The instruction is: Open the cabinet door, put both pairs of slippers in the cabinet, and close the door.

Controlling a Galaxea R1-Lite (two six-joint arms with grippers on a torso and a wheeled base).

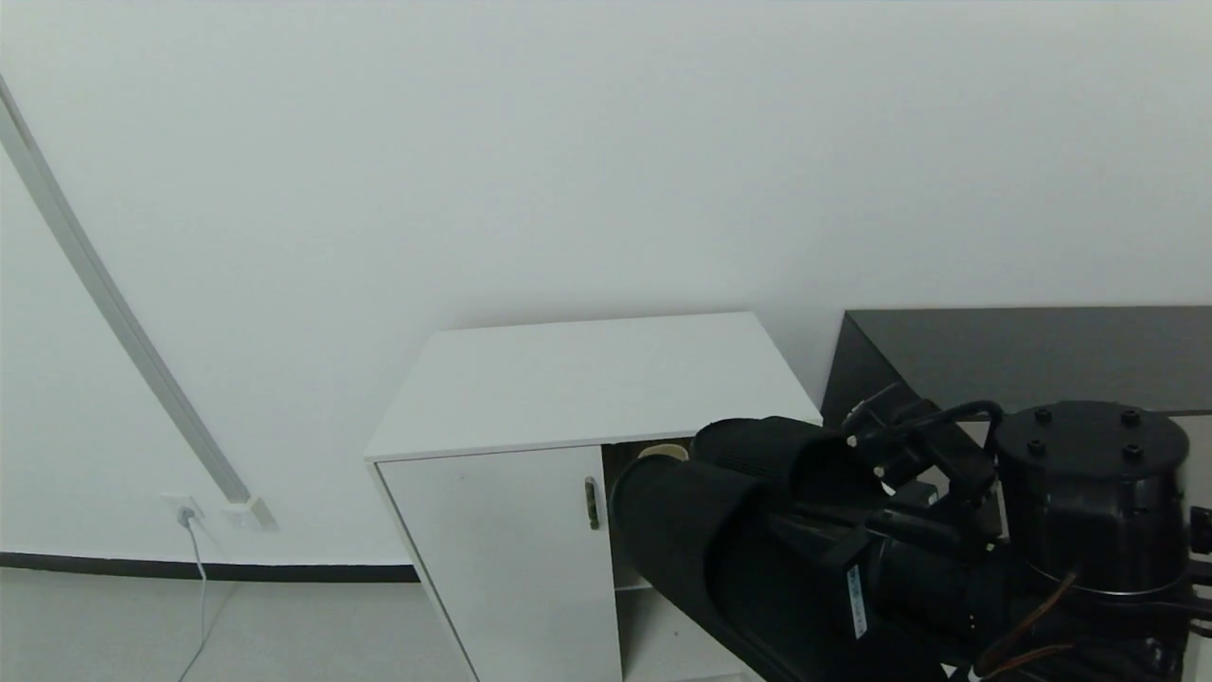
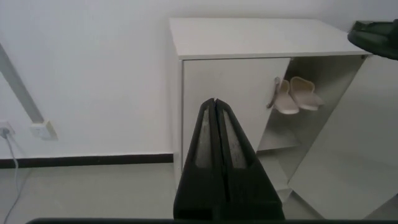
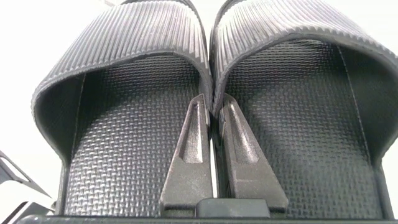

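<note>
Since the black slippers (image 3: 124, 143) look light and bendy, the right gripper (image 3: 212, 102) pinches their inner rims at the cabinet's (image 1: 587, 379) five o'clock, the left gripper's (image 2: 215, 106) fingers together.

**Operator:** State the colour of the cabinet (image 1: 587, 379).

**Technician:** White on the top, door and inner panels. The door handle (image 1: 592, 503) is dark bronze.

**Operator:** And the slippers?

**Technician:** Two pairs. The black slippers (image 3: 124, 143) have finely ribbed straps and a diamond-grid texture on the footbeds. The beige slippers (image 2: 296, 95) are plain pale tan.

**Operator:** End effectors?

**Technician:** The left end effector (image 2: 215, 106) and right end effector (image 3: 212, 106) are both black, with greyish inner faces.

**Operator:** Surroundings?

**Technician:** The wall (image 1: 568, 142) is white with a grey diagonal strip (image 1: 114, 303). The baseboard (image 1: 208, 570) is black, the floor (image 1: 284, 635) light grey and the bench (image 1: 1032, 350) matte black.
</note>
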